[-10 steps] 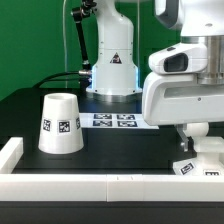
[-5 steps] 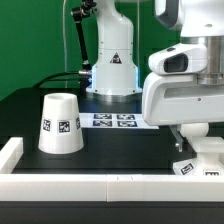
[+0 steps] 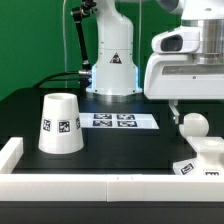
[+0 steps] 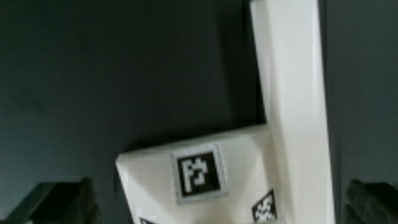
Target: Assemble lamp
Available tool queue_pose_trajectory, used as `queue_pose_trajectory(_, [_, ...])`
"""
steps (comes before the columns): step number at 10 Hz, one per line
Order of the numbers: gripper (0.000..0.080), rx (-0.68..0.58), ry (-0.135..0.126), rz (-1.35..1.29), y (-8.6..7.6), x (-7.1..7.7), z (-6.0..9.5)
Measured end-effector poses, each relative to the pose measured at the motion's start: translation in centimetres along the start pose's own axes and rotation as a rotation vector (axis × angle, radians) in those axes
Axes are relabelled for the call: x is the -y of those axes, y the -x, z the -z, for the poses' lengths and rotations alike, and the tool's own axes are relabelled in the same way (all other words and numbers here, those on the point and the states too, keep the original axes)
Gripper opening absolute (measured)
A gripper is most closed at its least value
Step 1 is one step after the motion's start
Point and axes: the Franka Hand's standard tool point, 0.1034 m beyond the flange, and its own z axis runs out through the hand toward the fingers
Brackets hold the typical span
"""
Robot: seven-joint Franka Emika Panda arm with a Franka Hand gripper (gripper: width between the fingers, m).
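The white cone-shaped shade (image 3: 60, 125) stands on the black table at the exterior view's left. The ball-shaped bulb (image 3: 193, 124) stands upright on the white base (image 3: 207, 155) at the exterior view's right, by the white front wall. My gripper (image 3: 183, 107) hangs close by the bulb, apart from it, open and empty. In the wrist view a white tagged part, which I take for the base (image 4: 199, 175), lies between my gripper's (image 4: 217, 205) dark fingertips (image 4: 61, 200), which stand wide apart.
The marker board (image 3: 125, 121) lies flat in the middle of the table. A white wall (image 3: 90, 188) runs along the table's front edge and shows in the wrist view as a pale rail (image 4: 294, 90). The arm's base (image 3: 112, 60) stands behind.
My gripper has shifted a little and is still close by the bulb. The bulb now shows uncovered on the base. The shade has not moved.
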Motion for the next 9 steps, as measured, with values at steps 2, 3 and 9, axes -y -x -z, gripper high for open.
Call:
queue_pose_trajectory(2, [0.0699,0.017,-0.001,-0.029,2.4,-0.7,-0.5])
queue_pose_trajectory(3, [0.0699,0.028,-0.004,-0.044,2.8,-1.2,-0.9])
queue_pose_trajectory(9, [0.0699,0.185,0.016,-0.093,5.2,-1.7,-1.4])
